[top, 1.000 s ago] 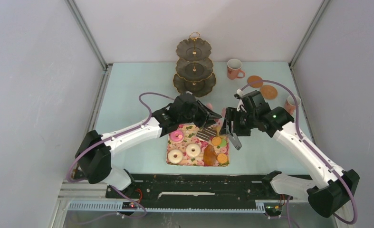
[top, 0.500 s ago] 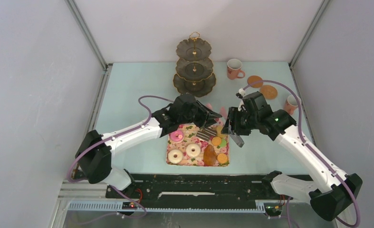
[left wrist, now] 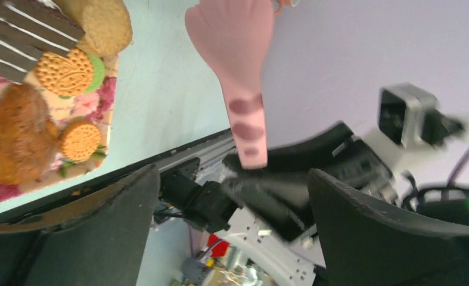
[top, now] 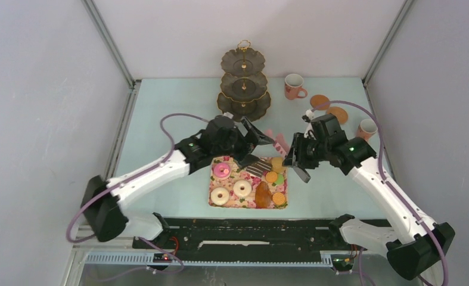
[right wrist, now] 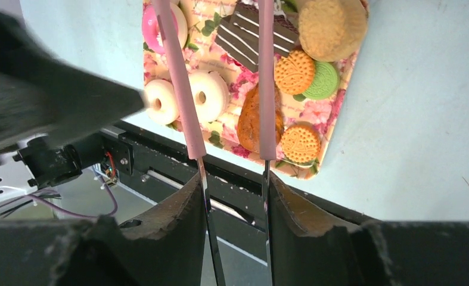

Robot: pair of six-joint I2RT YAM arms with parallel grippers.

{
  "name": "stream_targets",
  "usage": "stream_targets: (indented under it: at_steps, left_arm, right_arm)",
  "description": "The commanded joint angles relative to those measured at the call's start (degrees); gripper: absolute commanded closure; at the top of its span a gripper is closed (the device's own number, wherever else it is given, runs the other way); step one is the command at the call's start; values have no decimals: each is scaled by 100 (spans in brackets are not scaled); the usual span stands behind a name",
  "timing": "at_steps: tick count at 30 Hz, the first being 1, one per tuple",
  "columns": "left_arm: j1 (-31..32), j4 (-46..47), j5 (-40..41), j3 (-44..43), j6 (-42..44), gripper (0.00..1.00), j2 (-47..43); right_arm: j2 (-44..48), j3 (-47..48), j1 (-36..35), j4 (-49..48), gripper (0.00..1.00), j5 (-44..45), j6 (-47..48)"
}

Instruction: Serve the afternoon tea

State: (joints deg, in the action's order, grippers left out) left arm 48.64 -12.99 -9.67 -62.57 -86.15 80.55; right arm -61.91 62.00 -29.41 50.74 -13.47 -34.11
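The pale green table (top: 160,131) carries a floral tray (top: 232,201), a three-tier stand (top: 244,104), a pink mug (top: 292,87), a second mug (top: 366,127) and two cork coasters (top: 320,102) (top: 339,115).

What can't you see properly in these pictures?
Top view: part of the far edge of the tray, hidden under the left gripper.
Right wrist view: the tips of the tongs, cut off by the top edge.
Left wrist view: part of the chocolate slice, cut off by the left edge.

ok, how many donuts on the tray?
3. Pink donut at the tray's far-left corner; white donut at its near-left corner; second white donut just right of that. None seem hidden.
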Motion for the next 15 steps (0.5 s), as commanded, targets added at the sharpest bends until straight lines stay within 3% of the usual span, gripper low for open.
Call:
stream_targets:
  at_steps: [1,5,8,15]
  left_arm:
    - [-256,-1029,388,-77,1603,0,-1364]
    - [-379,-2742,1599,-509,3066,0,-2503]
    - [-391,-3564,2243,-618,3446,0,-3053]
    - [-394,-3729,2411,-634,3635,0,-3601]
  right_arm:
    - [323,54,576,549,60,-907,398]
    - [697,58,1020,1744,59,-1464,787]
    - [897,43,1046,2157,56,-1510,858]
    - [571,-129,1081,1951,54,-1772,1264]
